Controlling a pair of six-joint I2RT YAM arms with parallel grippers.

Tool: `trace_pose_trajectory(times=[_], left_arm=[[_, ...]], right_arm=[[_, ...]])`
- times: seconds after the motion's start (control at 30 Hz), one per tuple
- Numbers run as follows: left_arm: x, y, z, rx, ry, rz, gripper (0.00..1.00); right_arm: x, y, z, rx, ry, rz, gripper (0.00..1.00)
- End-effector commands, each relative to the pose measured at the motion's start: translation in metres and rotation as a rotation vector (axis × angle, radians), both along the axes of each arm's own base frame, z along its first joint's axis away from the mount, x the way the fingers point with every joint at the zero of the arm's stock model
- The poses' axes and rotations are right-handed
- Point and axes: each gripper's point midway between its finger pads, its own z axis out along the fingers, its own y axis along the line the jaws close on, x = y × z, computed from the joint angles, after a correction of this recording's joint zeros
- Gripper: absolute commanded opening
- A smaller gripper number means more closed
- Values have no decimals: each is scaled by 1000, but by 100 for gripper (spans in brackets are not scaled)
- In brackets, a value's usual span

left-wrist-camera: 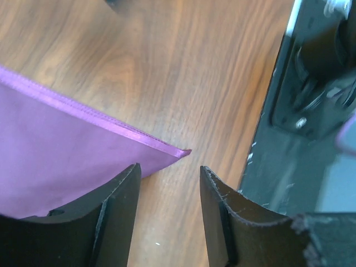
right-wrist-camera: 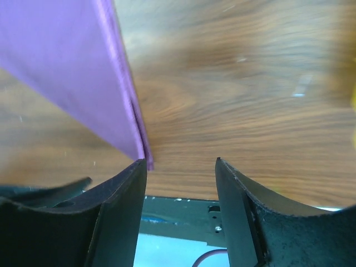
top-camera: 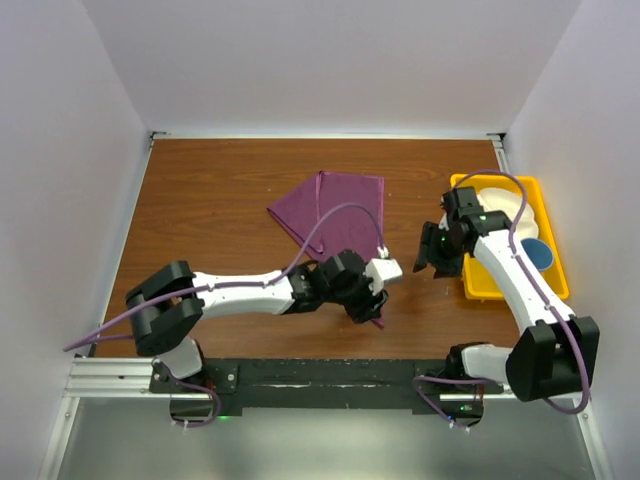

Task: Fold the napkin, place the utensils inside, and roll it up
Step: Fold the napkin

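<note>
The plum-purple napkin (top-camera: 335, 210) lies on the wooden table, partly folded, with one corner reaching toward the near edge. My left gripper (top-camera: 368, 310) is low over that near corner. In the left wrist view the napkin (left-wrist-camera: 61, 150) lies to the left, its pointed corner just ahead of my open, empty left gripper (left-wrist-camera: 169, 169). My right gripper (top-camera: 432, 262) hangs open between the napkin and the yellow tray. In the right wrist view the napkin (right-wrist-camera: 67, 72) tapers down to the left fingertip of that gripper (right-wrist-camera: 181, 161), which holds nothing. No utensils show.
A yellow tray (top-camera: 470, 285) stands at the right, holding a white plate (top-camera: 505, 205) and a blue cup (top-camera: 538, 252). The black base rail (top-camera: 330, 375) runs along the near edge. White walls enclose the table.
</note>
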Motion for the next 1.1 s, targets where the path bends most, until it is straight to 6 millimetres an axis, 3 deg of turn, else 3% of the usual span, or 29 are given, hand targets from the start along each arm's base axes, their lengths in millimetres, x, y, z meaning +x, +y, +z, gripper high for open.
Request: trace_pose_trajectory(times=[0.0,0.3,0.57,0.83,0.93,1.03,1.07], left_arm=[[8,-8,-5,38,-311,-97,54],[-9,-23,-37,116,-465,-212,58],[-10,-23,-65,189,-505,-215,57],[-17,-31,-77,196,-548,-230,53],[-16,-32,-81,203,-550,-227,46],[-13,-32,-75,194,-559,-201,29],[-11,-33,-73,192,-565,-192,17]], right_arm=[[4,-23,27,-56,-56,-58,57],[-10,-24,35,-24,-68,-63,57],[-12,-20,41,3,-79,-58,57],[-12,-18,41,15,-72,-54,57],[-12,-17,40,20,-67,-50,57],[-12,-15,40,27,-66,-46,57],[-11,-15,40,30,-65,-45,57]])
